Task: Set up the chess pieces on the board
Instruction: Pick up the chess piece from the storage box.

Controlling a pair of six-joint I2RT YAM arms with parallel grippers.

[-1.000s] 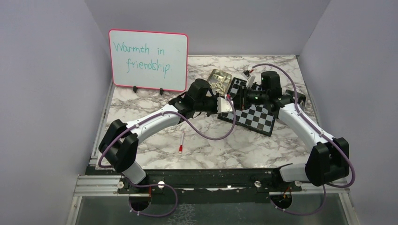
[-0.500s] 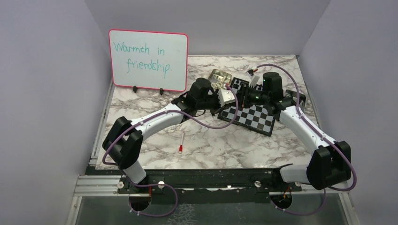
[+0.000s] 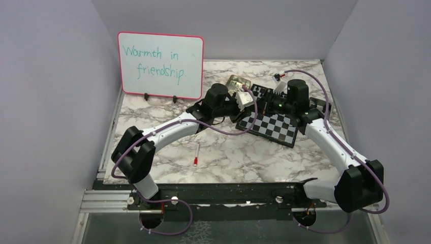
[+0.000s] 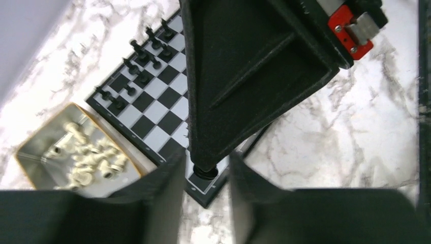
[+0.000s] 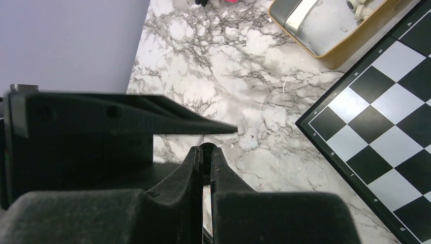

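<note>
Change: both wrists have shifted slightly to the right, and their tips now meet beside the tin (image 4: 38,140).
Left gripper (image 4: 205,163): fingers parted, grip released; the black chessman (image 4: 205,174) sits in the gap, apparently touching neither finger.
Right gripper (image 5: 207,152): clenched on that chessman; only its rounded top shows between the tips.
Step, judged: hand-over from left to right.
Black pieces (image 4: 137,71): several stand upright along one edge of the board.
Cream pieces (image 4: 89,155): heaped loose in the tin, just beside the board.
Handling, judged: light, rigid and glossy, hence slippery; narrow base, tips readily.
Grip point: the neck below the head, leaving the base free for seating.
Risk: neighbouring pieces stand close; lower vertically.
</note>
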